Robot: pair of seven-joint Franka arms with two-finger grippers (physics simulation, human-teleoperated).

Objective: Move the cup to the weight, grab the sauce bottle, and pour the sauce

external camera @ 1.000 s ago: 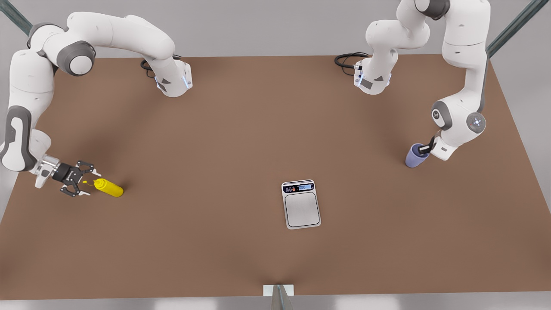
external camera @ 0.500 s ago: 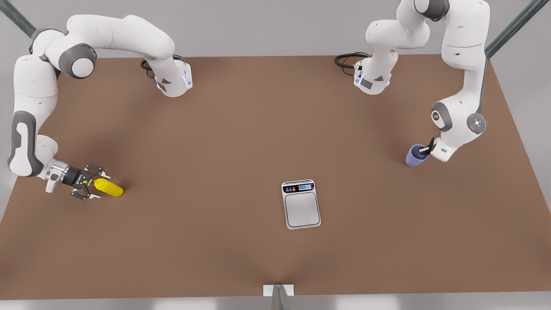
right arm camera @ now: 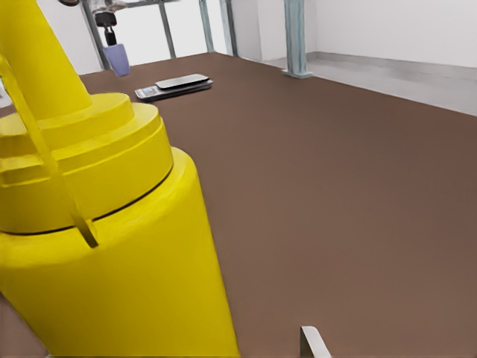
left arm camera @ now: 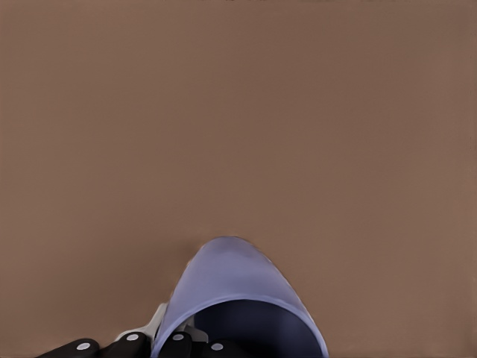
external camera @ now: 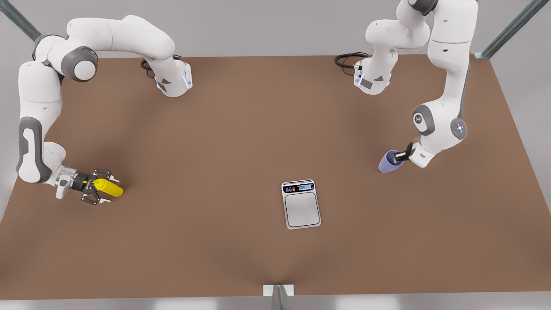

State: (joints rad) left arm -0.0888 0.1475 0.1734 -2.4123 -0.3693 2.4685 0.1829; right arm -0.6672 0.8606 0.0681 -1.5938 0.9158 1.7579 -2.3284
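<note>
The lavender-blue cup (external camera: 388,163) is at the front view's right, tilted, with my left gripper (external camera: 401,157) shut on its rim. In the left wrist view the cup (left arm camera: 231,287) hangs below dark fingers (left arm camera: 173,344) that pinch its wall. I cannot tell whether it touches the table. The yellow sauce bottle (external camera: 112,189) stands at the front view's left. My right gripper (external camera: 100,187) is open, one finger on each side of the bottle's body. That bottle (right arm camera: 112,246) looms close in the right wrist view. The weight (external camera: 301,204) lies flat near the table's middle.
Both arm bases (external camera: 174,82) (external camera: 372,79) and their black cables sit at the far edge of the brown table (external camera: 224,137). A small bracket (external camera: 278,290) stands at the near edge. From the right wrist view, the weight (right arm camera: 175,85) and cup (right arm camera: 117,58) show far off.
My left gripper has carried the cup toward the front view's left, closer to the weight. My right gripper has slid forward to either side of the bottle's body.
</note>
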